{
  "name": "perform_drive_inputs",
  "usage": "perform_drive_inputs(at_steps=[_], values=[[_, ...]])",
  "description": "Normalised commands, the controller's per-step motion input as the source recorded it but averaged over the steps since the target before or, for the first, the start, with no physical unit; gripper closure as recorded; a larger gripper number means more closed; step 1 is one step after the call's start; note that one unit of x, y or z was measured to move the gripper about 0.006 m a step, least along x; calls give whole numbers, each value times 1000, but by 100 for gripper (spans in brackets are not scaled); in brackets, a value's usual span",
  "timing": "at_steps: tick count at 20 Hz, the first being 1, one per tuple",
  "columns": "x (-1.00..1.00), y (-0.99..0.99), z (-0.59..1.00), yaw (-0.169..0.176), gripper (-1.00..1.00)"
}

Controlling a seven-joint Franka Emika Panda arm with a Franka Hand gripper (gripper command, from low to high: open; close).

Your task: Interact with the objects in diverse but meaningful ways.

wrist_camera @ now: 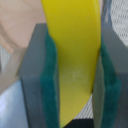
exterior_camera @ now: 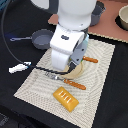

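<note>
banana pinched between the green pads

the end effector (wrist_camera: pixel 75 75) is gripping the yellow banana (wrist_camera: pixel 75 60) across its width, pads closing snugly on both sides so it cannot slip. it is hanging low near the worktop's (exterior_camera: pixel 100 65) middle, between the orange-handled fork (exterior_camera: pixel 67 81) and the far edge.

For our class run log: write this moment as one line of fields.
arm: over woven mat | pincer: shut on yellow banana | yellow-orange slab: on mat, untouched | saucepan: off mat
</note>
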Motion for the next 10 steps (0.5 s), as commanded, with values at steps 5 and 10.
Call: perform_drive_inputs(at_steps=[5,10], values=[[-974,-159,-10,-51,100],[-909,-297,2,-41,100]])
